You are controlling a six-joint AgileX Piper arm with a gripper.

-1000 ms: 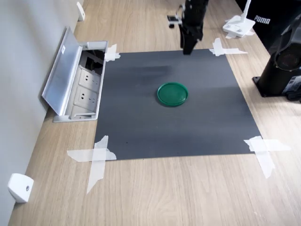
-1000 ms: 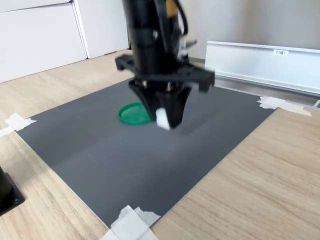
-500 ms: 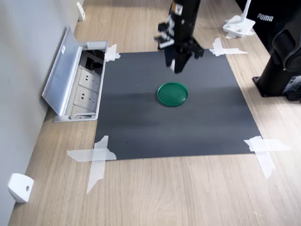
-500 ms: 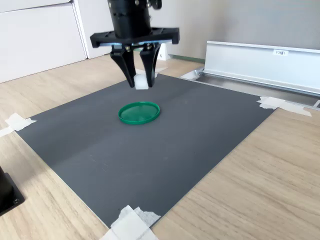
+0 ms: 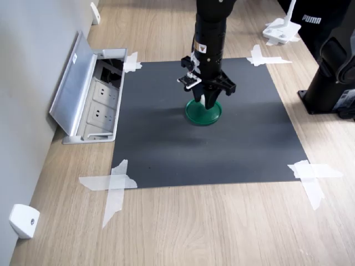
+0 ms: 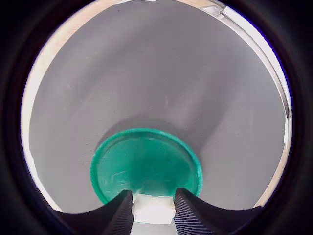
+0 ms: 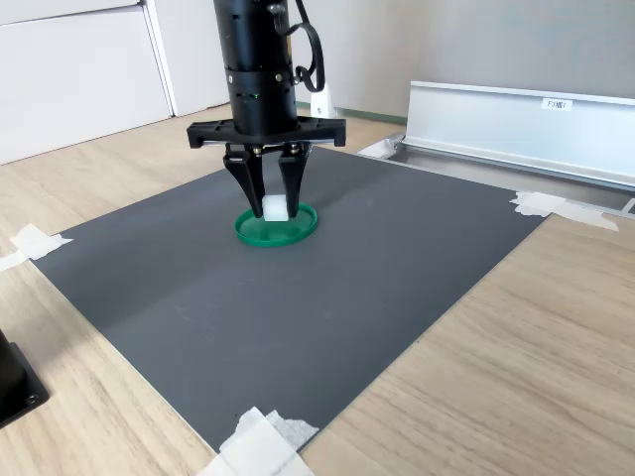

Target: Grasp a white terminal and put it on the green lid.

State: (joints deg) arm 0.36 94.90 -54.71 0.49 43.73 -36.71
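Note:
The green lid [image 5: 203, 113] [image 7: 260, 231] [image 6: 146, 166] lies flat in the middle of the dark grey mat [image 5: 222, 144] [image 7: 347, 288]. My gripper [image 5: 207, 102] [image 7: 275, 206] [image 6: 153, 209] hangs straight down over the lid, its black fingers [image 6: 120, 213] shut on the white terminal [image 7: 275, 207] [image 6: 153, 209]. The small white block sits between the fingertips, just above or at the lid's surface; I cannot tell whether it touches. In the first exterior view the terminal is hidden by the fingers.
An open metal floor socket box [image 5: 94, 94] [image 7: 516, 119] borders the mat. White tape strips [image 5: 113, 185] [image 7: 253, 446] hold the mat's corners. A black stand [image 5: 330, 83] and a white wedge piece [image 5: 25, 220] sit on the wooden table.
My gripper carried the white terminal from the mat's far edge over the green lid and came down close to it. The fingers stayed shut on the block.

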